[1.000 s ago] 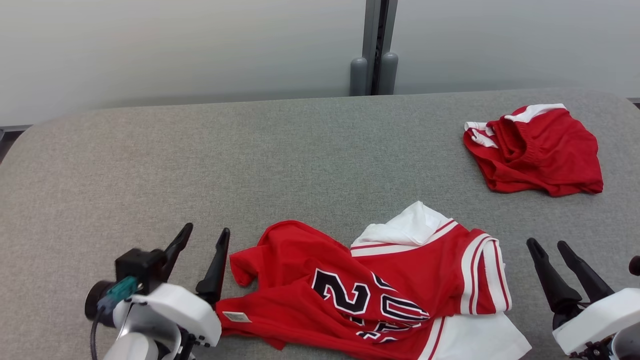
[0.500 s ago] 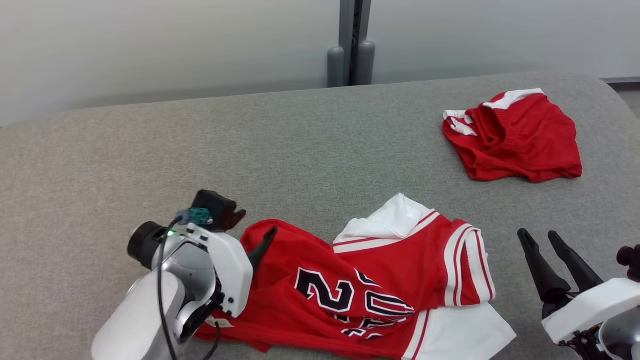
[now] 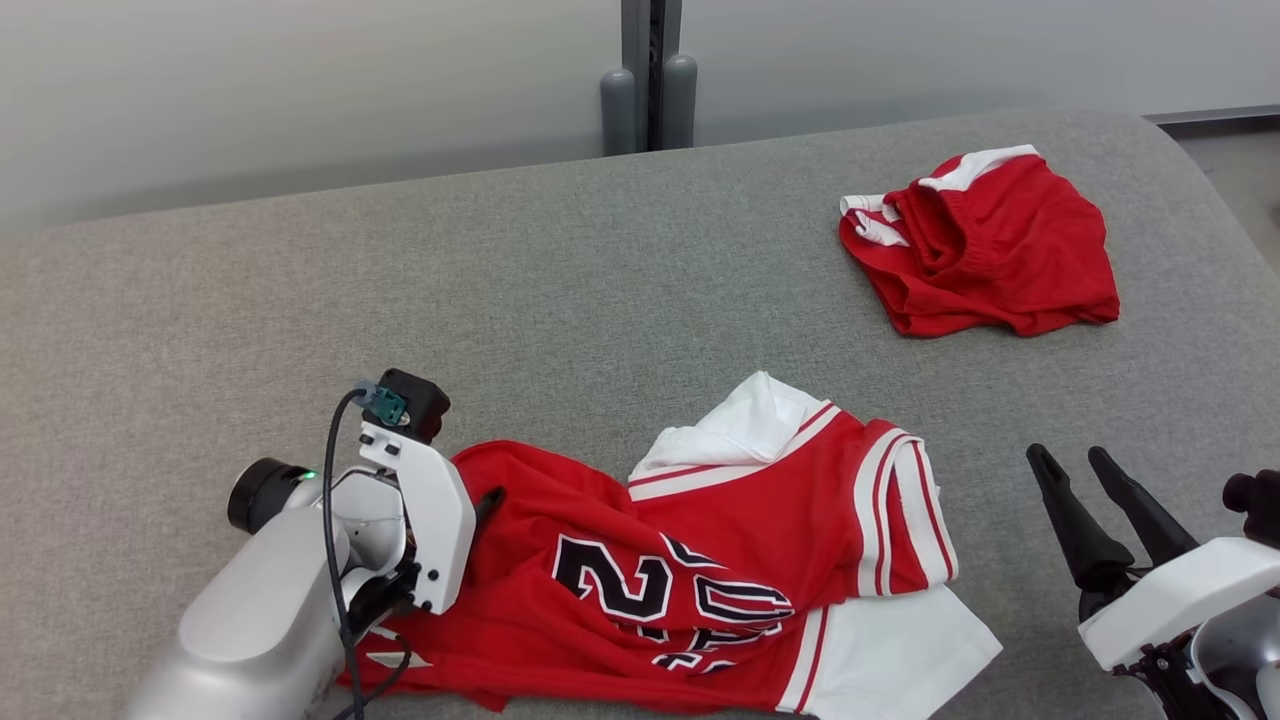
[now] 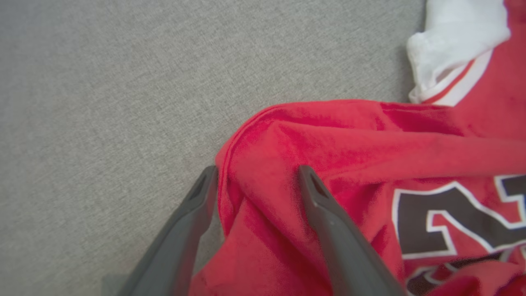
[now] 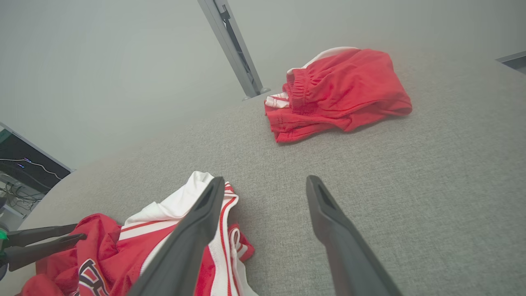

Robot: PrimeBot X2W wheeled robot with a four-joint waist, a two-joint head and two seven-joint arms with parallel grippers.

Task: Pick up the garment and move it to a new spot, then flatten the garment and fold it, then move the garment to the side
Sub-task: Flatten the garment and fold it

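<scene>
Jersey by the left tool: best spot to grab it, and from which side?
Pinch the bunched red corner fold of the jersey, coming down from the robot's left. The cloth ridges up off the grey surface there, and the open left tool straddles it. The flat numbered middle gives no edge to pinch.

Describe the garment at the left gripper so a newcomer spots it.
On the grey fabric table, look at the near edge by the open left gripper. There lies a crumpled red-and-white jersey; unlike the red shorts farther right, it bears black numerals.
</scene>
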